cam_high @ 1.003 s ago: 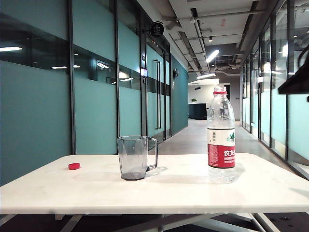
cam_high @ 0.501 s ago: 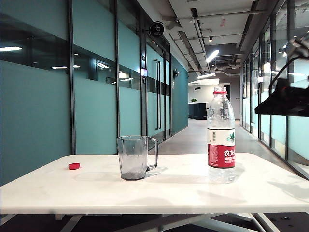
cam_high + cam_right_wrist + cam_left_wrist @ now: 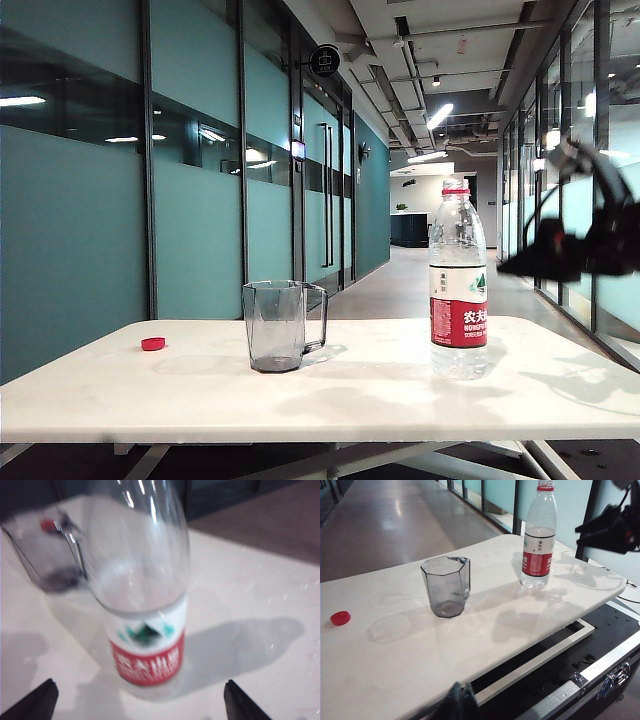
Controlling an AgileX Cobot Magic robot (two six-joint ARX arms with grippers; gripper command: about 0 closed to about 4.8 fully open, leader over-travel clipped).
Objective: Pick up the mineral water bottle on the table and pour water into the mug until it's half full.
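Clear plastic mineral water bottle (image 3: 458,283), one, upright on white desk (image 3: 330,390), uncapped. One smoky mug (image 3: 280,325) beside it, apart. One red cap (image 3: 153,344) far side. Right pincer (image 3: 140,700) wide open, empty, near bottle. Left pincer (image 3: 460,706): shut, empty.

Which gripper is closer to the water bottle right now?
Right. The right gripper hangs open beside the mineral water bottle, level with its lower body, not touching. The left gripper sits back past the table's near edge, far from it.
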